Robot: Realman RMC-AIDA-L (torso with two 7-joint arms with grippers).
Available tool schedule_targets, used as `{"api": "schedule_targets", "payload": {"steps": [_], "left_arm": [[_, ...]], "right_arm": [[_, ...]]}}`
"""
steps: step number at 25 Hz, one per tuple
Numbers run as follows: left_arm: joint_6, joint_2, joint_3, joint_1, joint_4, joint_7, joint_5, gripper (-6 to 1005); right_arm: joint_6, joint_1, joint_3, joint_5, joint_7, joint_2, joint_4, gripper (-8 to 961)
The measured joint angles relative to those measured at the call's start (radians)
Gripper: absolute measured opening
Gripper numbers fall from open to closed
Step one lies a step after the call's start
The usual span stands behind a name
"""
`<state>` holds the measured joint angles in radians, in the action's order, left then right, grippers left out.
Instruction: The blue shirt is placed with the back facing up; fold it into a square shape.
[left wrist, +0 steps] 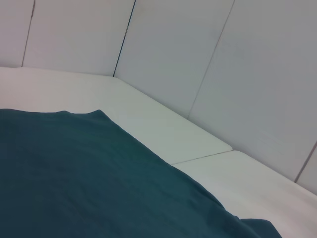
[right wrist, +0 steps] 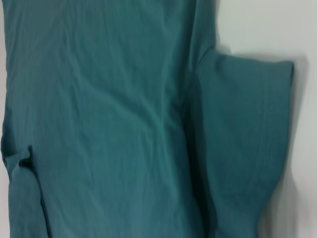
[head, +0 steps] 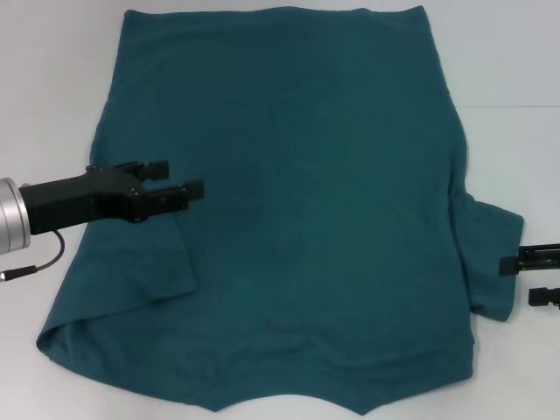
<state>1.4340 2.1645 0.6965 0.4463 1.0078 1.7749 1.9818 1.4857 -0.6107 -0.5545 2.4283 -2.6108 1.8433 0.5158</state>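
The blue shirt (head: 306,201) lies spread flat on the white table, plain side up, with its hem at the far edge. Its left sleeve (head: 144,262) is folded in onto the body. My left gripper (head: 182,177) hovers over the shirt's left side just above that sleeve, open and holding nothing. At the picture's right edge my right gripper (head: 518,282) is open beside the spread right sleeve (head: 490,254). The left wrist view shows a shirt edge (left wrist: 89,178). In the right wrist view the shirt body (right wrist: 109,114) and a sleeve (right wrist: 242,144) appear.
The white table (head: 52,87) surrounds the shirt, with a seam (left wrist: 203,157) between its panels. White wall panels (left wrist: 198,54) stand behind it. A black cable (head: 39,262) hangs under the left wrist.
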Motion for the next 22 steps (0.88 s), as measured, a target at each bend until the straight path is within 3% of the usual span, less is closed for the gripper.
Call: {"api": "schedule_targets", "payload": {"steps": [22], "left_arm": [[0.002, 0.0, 0.0, -0.001, -0.012, 0.0, 0.0, 798]], "right_arm": [[-0.093, -0.041, -0.006, -0.008, 0.024, 0.032, -0.038, 853]]}}
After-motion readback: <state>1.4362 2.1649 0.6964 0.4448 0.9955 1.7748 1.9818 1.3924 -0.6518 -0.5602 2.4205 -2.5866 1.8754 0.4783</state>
